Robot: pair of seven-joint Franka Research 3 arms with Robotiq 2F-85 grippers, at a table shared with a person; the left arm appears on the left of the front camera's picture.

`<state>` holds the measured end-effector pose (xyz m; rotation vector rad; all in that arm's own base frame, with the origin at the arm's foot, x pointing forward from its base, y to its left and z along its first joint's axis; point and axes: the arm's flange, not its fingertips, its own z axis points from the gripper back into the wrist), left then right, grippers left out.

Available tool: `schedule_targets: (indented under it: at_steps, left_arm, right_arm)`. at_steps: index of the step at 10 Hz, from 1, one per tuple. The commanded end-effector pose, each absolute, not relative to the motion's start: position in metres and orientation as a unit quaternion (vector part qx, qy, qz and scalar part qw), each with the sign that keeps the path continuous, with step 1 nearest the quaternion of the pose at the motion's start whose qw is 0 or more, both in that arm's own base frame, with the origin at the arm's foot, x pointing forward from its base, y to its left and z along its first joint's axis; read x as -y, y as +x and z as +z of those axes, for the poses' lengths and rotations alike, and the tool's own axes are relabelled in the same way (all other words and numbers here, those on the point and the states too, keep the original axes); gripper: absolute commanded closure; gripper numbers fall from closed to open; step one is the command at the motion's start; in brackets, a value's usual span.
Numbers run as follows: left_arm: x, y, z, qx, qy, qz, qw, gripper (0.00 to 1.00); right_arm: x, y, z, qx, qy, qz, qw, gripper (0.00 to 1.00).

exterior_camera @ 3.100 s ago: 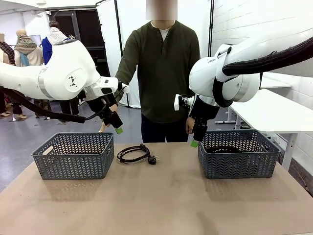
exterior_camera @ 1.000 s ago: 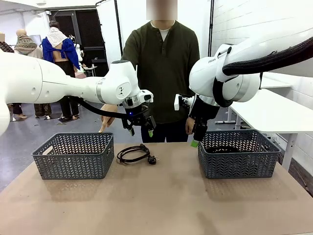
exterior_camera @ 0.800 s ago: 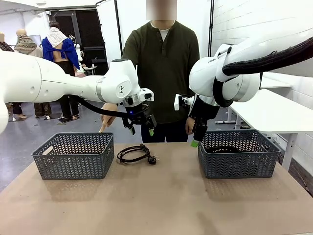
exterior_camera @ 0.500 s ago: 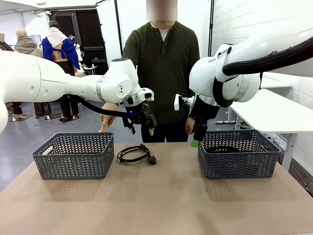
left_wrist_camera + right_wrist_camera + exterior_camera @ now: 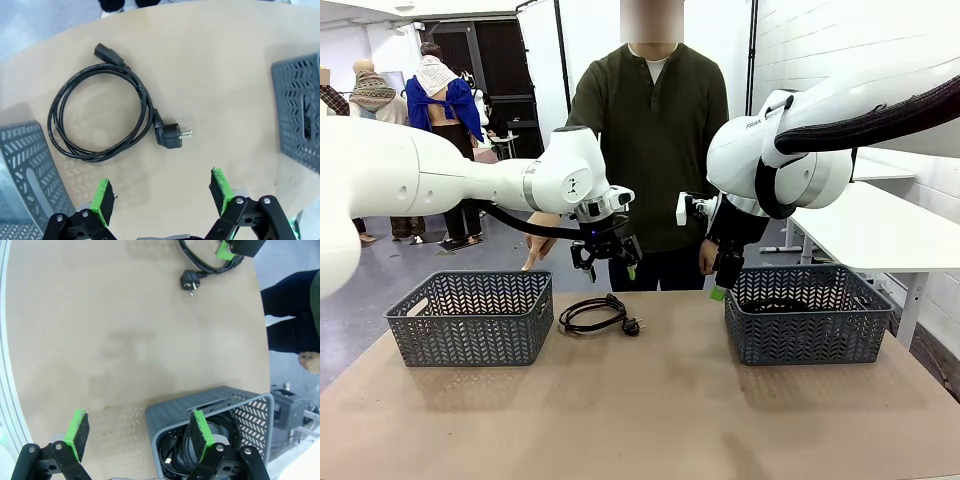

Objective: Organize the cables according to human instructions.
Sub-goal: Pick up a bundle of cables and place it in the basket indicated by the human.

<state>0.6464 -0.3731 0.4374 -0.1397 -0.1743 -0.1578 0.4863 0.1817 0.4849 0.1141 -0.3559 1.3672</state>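
Note:
One coiled black cable (image 5: 593,314) lies on the table between the two baskets, its plug (image 5: 170,135) toward the right. My left gripper (image 5: 610,264) hangs open above it, fingers pointing down; in the left wrist view the coil (image 5: 97,117) sits ahead of the green pads (image 5: 101,201). More coiled cables (image 5: 192,452) lie in the right basket (image 5: 807,312). My right gripper (image 5: 720,285) is open above that basket's left rim, holding nothing. The human (image 5: 650,150) stands at the far side, one hand (image 5: 538,252) pointing down toward the left basket (image 5: 472,316).
The two grey lattice baskets stand at the left and right of the brown table (image 5: 640,410). A white table (image 5: 880,230) is off to the right. Dressed mannequins stand in the background at far left.
My left arm swung from above the left basket toward the centre, then dipped slightly lower over the cable in the last second. The right arm and the cable have not moved.

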Motion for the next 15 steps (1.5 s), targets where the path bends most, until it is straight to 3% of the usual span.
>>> schedule_targets:
  at_steps: [1, 8, 15]
  left_arm:
    - [0.384, 0.668, 0.436, 0.080, -0.067, -0.020, 0.994, 0.00]
    - [0.396, 0.709, 0.396, 0.053, -0.060, 0.130, 0.988, 0.00]
    - [0.403, 0.732, 0.363, 0.046, -0.027, 0.159, 0.986, 0.00]
  right_arm:
    - [-0.182, 0.486, 0.485, 0.162, 0.048, 0.626, 0.761, 0.00]
    - [-0.182, 0.486, 0.485, 0.162, 0.048, 0.626, 0.761, 0.00]
    - [-0.182, 0.486, 0.485, 0.162, 0.048, 0.626, 0.761, 0.00]
